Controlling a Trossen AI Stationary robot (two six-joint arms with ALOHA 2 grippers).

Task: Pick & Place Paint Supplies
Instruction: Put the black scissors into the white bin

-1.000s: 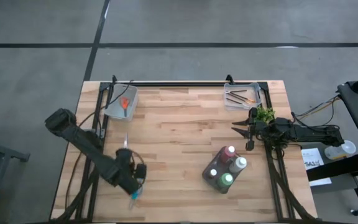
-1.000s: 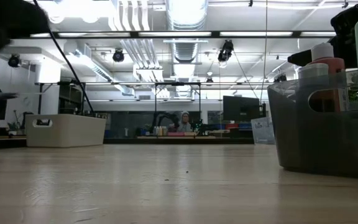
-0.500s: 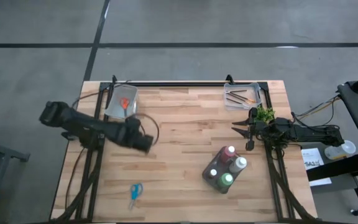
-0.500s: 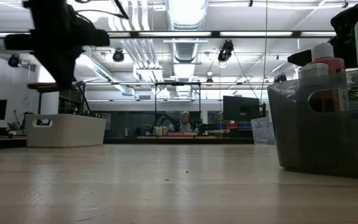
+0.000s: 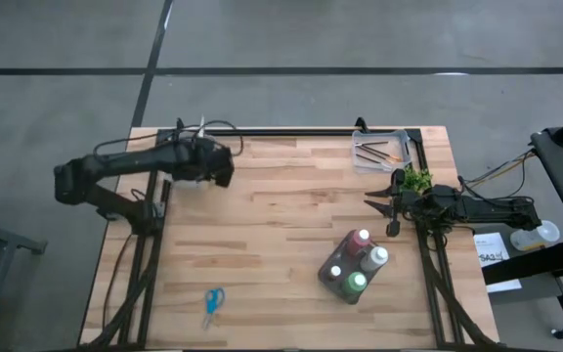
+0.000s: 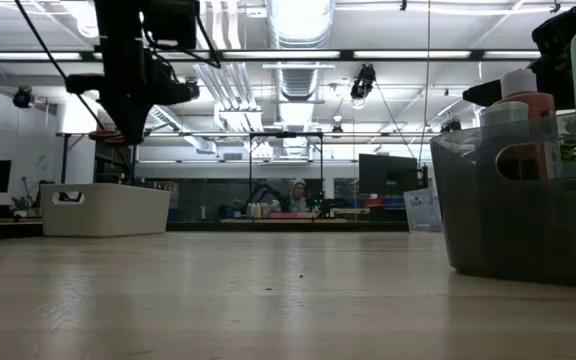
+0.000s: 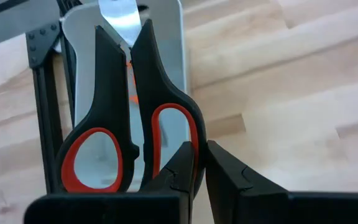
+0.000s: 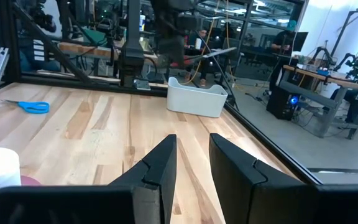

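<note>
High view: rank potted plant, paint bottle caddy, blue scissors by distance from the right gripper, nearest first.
From the right gripper:
1. Potted plant, right beside it at the table's right edge.
2. Paint bottle caddy, front right.
3. Blue scissors, front left, farthest.

Blue-handled scissors (image 5: pixel 211 302) lie flat on the wooden table (image 5: pixel 281 235) near its front left — a small green potted plant (image 5: pixel 417 180) sits by the right edge, black-and-red scissors (image 7: pixel 126 124) hang above the pale left bin (image 6: pixel 104 209) — a person (image 6: pixel 296 194) in the room far behind.
</note>
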